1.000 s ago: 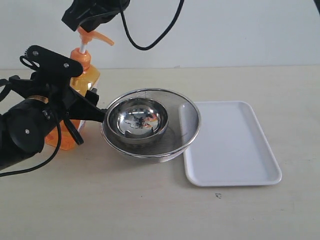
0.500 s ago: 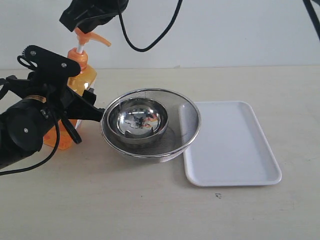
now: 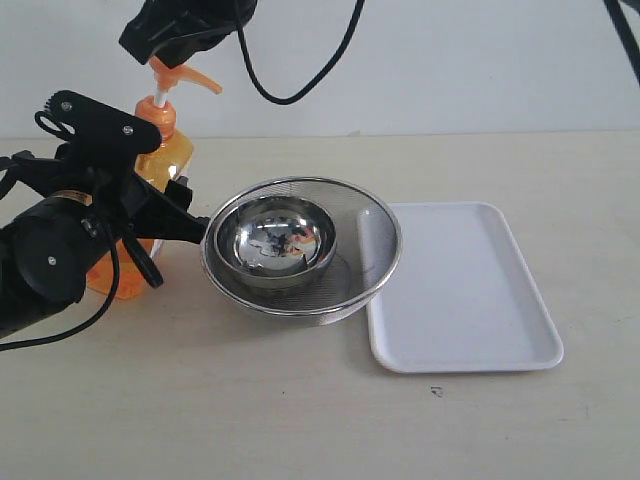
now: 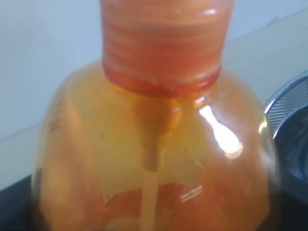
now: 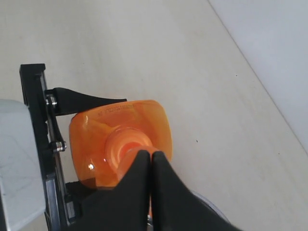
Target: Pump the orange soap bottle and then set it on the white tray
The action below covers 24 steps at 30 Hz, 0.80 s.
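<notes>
Left gripper (image 3: pixel 168 195) clamps orange soap bottle (image 3: pixel 172 155); embossed lettering (image 5: pixel 114 110) illegible.

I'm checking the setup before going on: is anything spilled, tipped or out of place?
No spill or damage shows. One oddity: in the exterior view the mesh bowl, with the steel bowl inside, overlaps the left edge of the tray, crowding where the bottle should go.

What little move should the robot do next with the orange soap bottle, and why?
Probably push the right pincer straight down on the pump head. It is shut right over the top of the orange soap bottle, the white stem shows raised, and the left pincer grips the bottle's body to steady it.
</notes>
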Each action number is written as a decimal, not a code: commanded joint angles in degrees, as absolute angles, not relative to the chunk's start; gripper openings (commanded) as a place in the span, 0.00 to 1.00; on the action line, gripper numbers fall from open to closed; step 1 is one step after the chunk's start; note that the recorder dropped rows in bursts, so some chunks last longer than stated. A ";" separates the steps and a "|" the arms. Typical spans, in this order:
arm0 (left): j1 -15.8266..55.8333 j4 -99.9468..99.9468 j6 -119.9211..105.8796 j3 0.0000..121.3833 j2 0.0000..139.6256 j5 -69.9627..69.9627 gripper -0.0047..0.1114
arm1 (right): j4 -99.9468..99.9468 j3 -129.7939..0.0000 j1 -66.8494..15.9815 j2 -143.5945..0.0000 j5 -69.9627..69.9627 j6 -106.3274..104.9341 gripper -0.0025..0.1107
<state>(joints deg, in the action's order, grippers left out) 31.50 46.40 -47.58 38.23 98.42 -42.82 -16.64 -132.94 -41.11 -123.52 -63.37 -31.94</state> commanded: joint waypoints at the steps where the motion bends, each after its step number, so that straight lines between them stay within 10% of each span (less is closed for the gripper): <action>1: 31.97 46.58 -45.67 38.04 98.53 -39.97 0.08 | -15.47 -131.28 -41.26 -126.73 -68.75 -31.89 0.02; 24: 31.97 46.61 -45.67 38.04 98.53 -39.35 0.08 | -10.69 -131.53 -41.16 -119.85 -60.00 -31.89 0.02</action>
<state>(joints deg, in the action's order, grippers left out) 31.50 45.94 -47.02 38.23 98.42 -42.48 -11.29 -131.72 -41.21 -120.94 -60.53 -31.84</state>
